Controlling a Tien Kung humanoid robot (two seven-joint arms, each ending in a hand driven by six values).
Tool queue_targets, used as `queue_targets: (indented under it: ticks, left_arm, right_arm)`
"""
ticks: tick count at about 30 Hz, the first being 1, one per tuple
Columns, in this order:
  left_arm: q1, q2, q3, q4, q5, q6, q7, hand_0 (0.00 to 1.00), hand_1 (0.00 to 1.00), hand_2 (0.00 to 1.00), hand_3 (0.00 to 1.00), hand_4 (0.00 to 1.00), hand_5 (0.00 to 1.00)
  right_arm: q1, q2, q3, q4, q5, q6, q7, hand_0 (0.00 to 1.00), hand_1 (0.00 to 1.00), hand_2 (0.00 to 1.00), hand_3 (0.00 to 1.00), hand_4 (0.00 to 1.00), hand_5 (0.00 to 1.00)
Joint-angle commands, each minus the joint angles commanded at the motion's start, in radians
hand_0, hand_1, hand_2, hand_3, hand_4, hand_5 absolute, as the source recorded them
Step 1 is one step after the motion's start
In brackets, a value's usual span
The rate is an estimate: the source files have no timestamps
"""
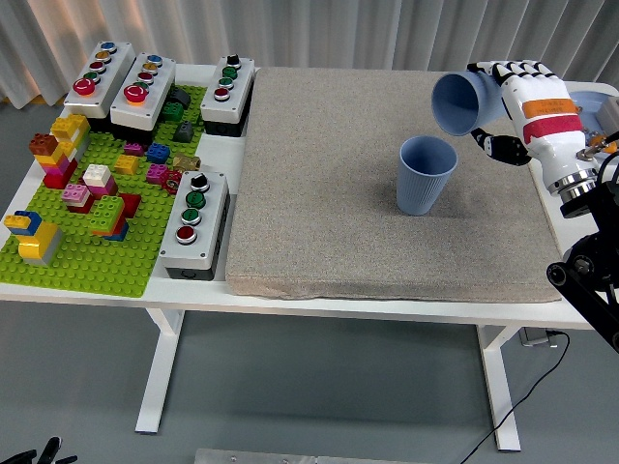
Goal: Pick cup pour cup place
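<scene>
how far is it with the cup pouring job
The pick looks done: the right hand grips a blue cup. It holds that cup tipped on its side, mouth facing left, above and right of the upright blue cup on the grey mat, so it is in the pour stage; whether anything has come out can't be seen. Setting the held cup down remains.

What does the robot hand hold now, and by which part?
The right hand holds a tilted blue cup by its base end, mouth facing left.
</scene>
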Motion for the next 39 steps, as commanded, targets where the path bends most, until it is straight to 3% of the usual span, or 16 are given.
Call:
queue_targets:
  ticks: [3, 6, 13, 18, 25, 30, 39]
  left_arm:
    - [0.001, 0.000, 0.001, 0.000, 0.000, 0.000, 0.000, 0.720, 0.653, 0.730, 0.652, 0.485, 0.973]
    - [0.001, -0.001, 0.002, 0.000, -0.002, 0.001, -0.001, 0.720, 0.653, 0.730, 0.652, 0.485, 0.971]
    - [0.003, -0.002, 0.005, 0.000, -0.003, 0.000, 0.000, 0.720, 0.654, 0.730, 0.652, 0.485, 0.971]
    - [0.005, -0.002, 0.007, 0.000, -0.004, -0.001, 0.001, 0.719, 0.655, 0.730, 0.653, 0.484, 0.972]
    - [0.005, -0.003, 0.008, 0.000, -0.004, -0.001, 0.001, 0.719, 0.657, 0.730, 0.653, 0.484, 0.972]
    - [0.002, -0.004, 0.003, 0.000, 0.001, -0.001, 0.002, 0.719, 0.657, 0.730, 0.652, 0.484, 0.976]
    - [0.001, -0.007, 0.001, 0.000, 0.004, -0.002, 0.001, 0.719, 0.658, 0.730, 0.653, 0.484, 0.977]
  right_arm:
    - [-0.006, 0.006, 0.008, -0.010, 0.050, 0.008, 0.019, 0.856, 0.608, 0.492, 0.540, 0.554, 0.002]
    - [-0.012, 0.013, 0.025, -0.036, 0.177, 0.019, 0.054, 0.855, 0.608, 0.492, 0.540, 0.555, 0.002]
    - [-0.031, 0.031, 0.120, -0.094, 0.476, 0.095, 0.123, 0.854, 0.608, 0.493, 0.541, 0.554, 0.002]
    - [-0.038, 0.030, 0.149, -0.094, 0.677, 0.127, 0.122, 0.853, 0.608, 0.492, 0.541, 0.553, 0.002]
    - [-0.062, 0.040, 0.235, -0.088, 0.970, 0.219, 0.083, 0.849, 0.604, 0.492, 0.541, 0.554, 0.002]
    - [-0.107, 0.046, 0.259, -0.104, 1.171, 0.233, 0.080, 0.855, 0.606, 0.492, 0.540, 0.555, 0.002]
    - [-0.160, 0.047, 0.251, -0.119, 1.228, 0.240, 0.087, 0.847, 0.605, 0.492, 0.542, 0.554, 0.002]
